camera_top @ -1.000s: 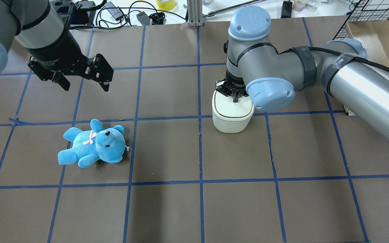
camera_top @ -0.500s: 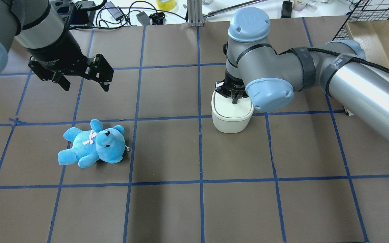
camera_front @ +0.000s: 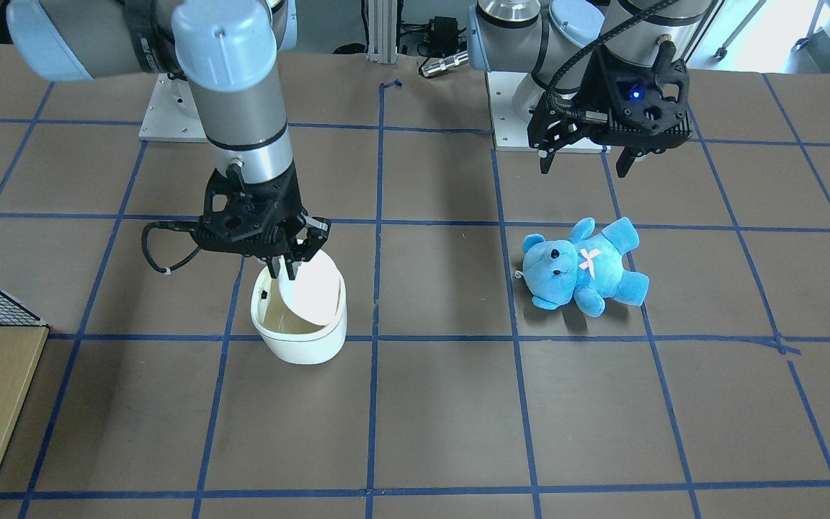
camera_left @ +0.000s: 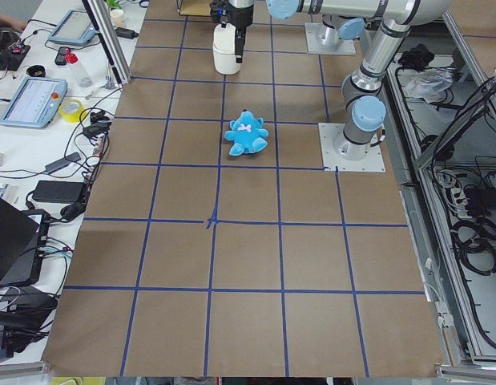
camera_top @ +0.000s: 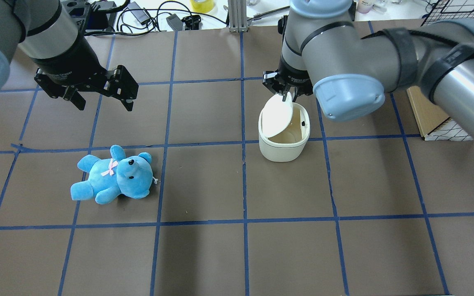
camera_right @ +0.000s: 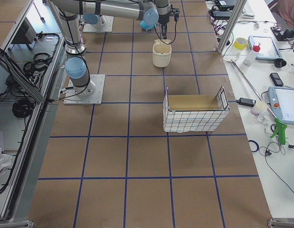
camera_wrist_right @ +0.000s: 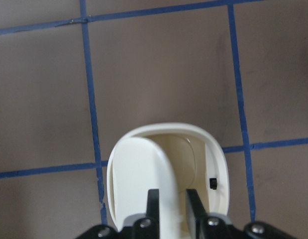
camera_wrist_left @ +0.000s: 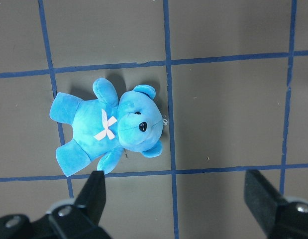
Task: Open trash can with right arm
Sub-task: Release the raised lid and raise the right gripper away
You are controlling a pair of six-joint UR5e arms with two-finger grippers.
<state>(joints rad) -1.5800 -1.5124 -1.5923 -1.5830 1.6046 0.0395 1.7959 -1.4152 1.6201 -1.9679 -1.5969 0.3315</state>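
Lid of trash can stands tilted open, its raised edge pinched by right gripper.

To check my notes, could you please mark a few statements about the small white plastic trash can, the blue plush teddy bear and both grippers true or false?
1. The small white plastic trash can has its flat white lid tilted up, showing the tan inside. True.
2. The left gripper holds the blue plush teddy bear. False: it hangs open, apart from the bear.
3. The right gripper pinches the lid's raised edge. True.
4. The teddy bear lies inside the trash can. False: it lies on the brown table, apart from it.
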